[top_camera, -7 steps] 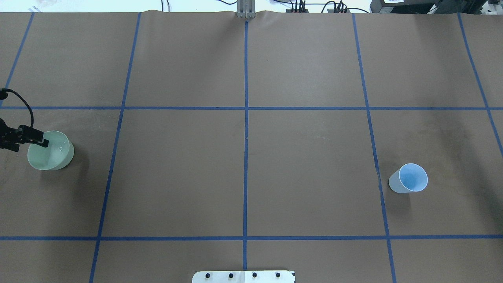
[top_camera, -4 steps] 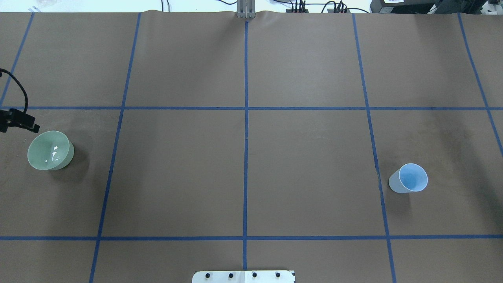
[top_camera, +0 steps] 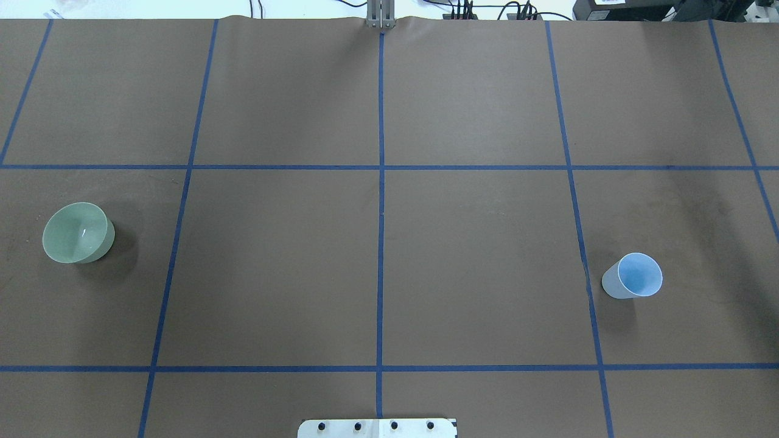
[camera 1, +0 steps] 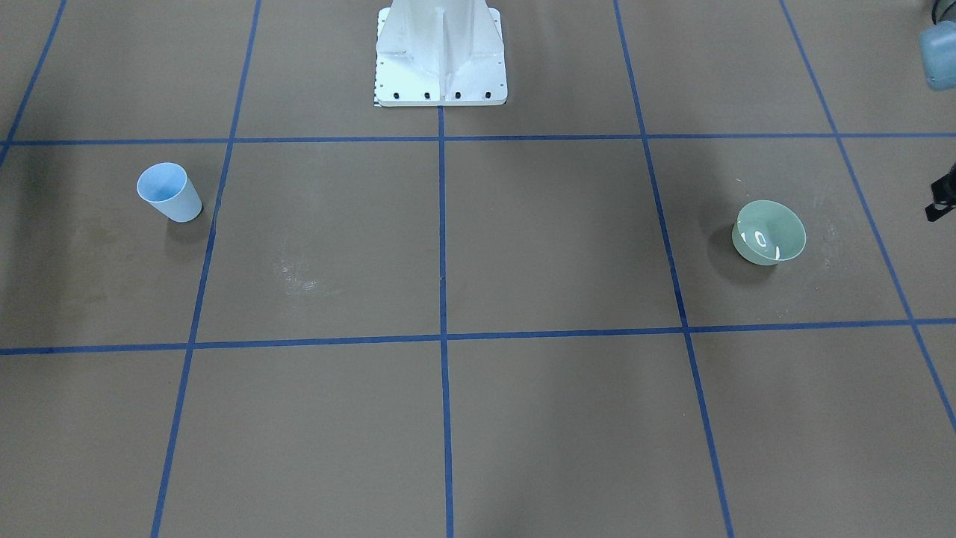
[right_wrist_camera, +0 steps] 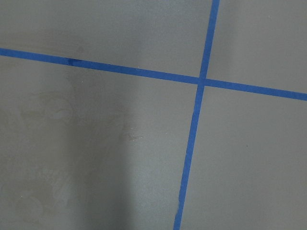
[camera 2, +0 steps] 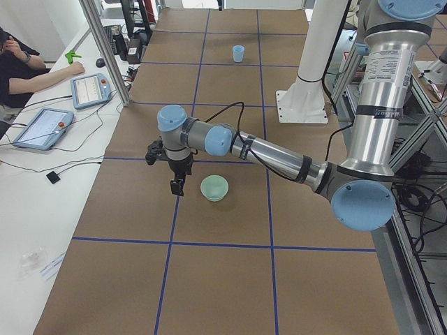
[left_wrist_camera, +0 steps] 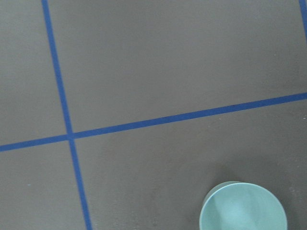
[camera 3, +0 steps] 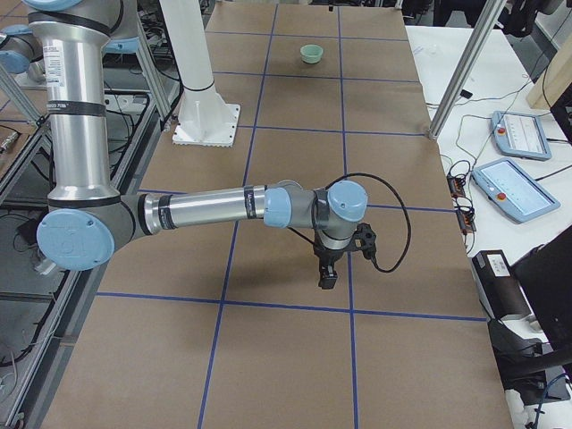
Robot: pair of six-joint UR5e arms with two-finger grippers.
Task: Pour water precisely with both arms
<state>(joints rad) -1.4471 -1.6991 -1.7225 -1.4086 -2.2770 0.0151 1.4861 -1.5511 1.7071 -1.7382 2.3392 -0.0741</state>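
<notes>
1. Upright on the brown counter (top_camera: 475,255), far on the robot's left: green bowl (top_camera: 78,233).
2. Inside that bowl, as bright glints only: the water (camera 1: 759,239).
3. Upright far on the robot's right, well apart from the bowl: blue cup (top_camera: 634,277). Can't tell any contents.
4. Hovering above the counter near the bowl, apart from it, pointing down: left gripper (camera 2: 177,187).
5. Can't tell whether its fingers sit apart or together. Only a black sliver of it at the edge of the front-facing view.
6. In the left wrist view: bowl rim at lower right, crossing of blue tape lines (left_wrist_camera: 70,136) at left.
7. Hanging well above bare counter, pointing down, near a tape crossing: right gripper (camera 3: 327,279).
8. Can't tell the fingers' state there either, with only the side view to go on.
9. At the counter's robot-side edge, on the middle tape line: white pedestal base (camera 1: 441,52).
10. On a white side table beside the counter: a person's forearm (camera 2: 45,75) and two tablets (camera 2: 89,89).
</notes>
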